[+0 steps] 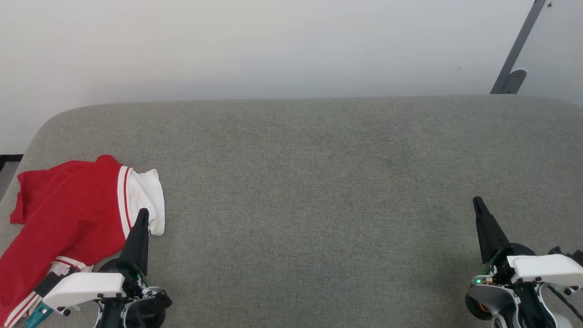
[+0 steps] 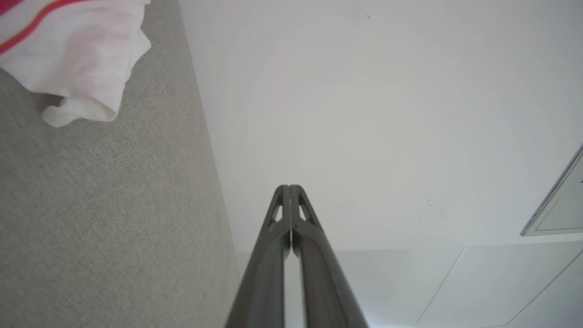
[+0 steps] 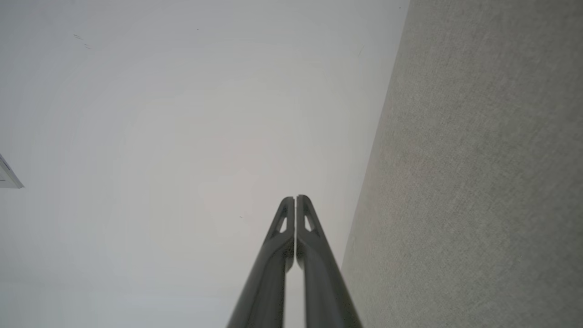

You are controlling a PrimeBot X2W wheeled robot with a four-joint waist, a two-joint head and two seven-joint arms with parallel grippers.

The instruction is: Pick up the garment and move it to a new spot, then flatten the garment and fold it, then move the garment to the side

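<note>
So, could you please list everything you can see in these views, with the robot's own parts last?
bright red soft-fabric shirt with white sleeve panels: one, red and white with striped trim, crumpled at the left edge of the padded surface.
grey woven-fabric padded surface: one, grey, spanning the head view.
plain white wall: one, white, behind the surface.
slanted grey metal strut: one, grey, upper right against the wall.
left claw: one, dark fingers shut and empty, lower left by the shirt's white sleeve.
right claw: one, dark fingers shut and empty, lower right over bare surface.
</note>
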